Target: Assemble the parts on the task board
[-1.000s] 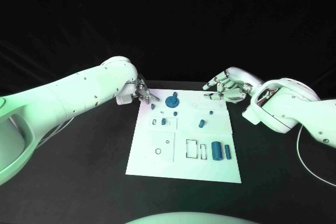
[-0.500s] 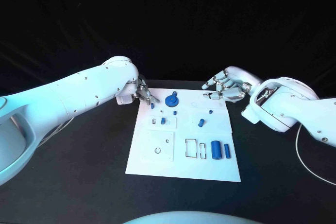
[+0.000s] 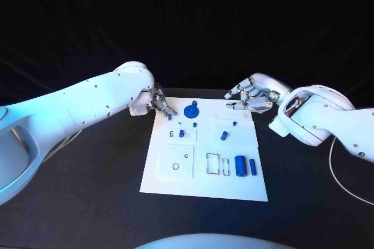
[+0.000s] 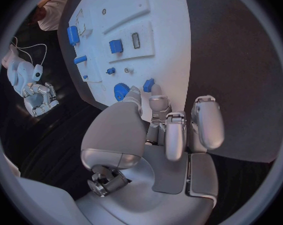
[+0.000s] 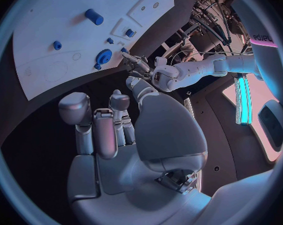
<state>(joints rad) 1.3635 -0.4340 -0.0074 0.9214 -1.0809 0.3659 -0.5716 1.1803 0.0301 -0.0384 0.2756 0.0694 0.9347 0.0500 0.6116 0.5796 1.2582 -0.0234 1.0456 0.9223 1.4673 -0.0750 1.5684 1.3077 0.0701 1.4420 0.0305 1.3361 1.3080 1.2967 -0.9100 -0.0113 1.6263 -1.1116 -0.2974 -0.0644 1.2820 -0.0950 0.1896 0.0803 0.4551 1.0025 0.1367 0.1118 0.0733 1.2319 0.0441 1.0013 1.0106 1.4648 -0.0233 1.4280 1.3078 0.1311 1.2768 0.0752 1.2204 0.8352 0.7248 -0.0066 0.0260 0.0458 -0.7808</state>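
Head view: the task board [image 3: 204, 176] lies in the middle of the tabletop, its long axis running from the near edge toward the far edge. The left hand [image 3: 161, 106] hovers at the board's far left corner, fingers nearly closed and nothing visible in them. Just beside its fingertips lies a small blue part [image 3: 170, 117]; its orientation is too small to judge. The round blue part [image 3: 192, 112] lies a little further in along the far end. The right hand [image 3: 251, 99] hangs over the far right corner, fingers loosely curled, apparently empty. Two blue cylinders [image 3: 245, 166] lie side by side near the board's right edge, long axes parallel to the board's own.

Left wrist view: the left hand [image 4: 173, 130] has its fingers nearly closed, holding nothing. The small blue part [image 4: 148, 84] sits straight ahead of the fingertips, almost touching them. The left hand is clearly the nearer one, so a short reach forward looks like the next move.

Right wrist view: the right hand [image 5: 110, 122] is empty, fingers half curled, with the round blue part [image 5: 104, 56] ahead of it.
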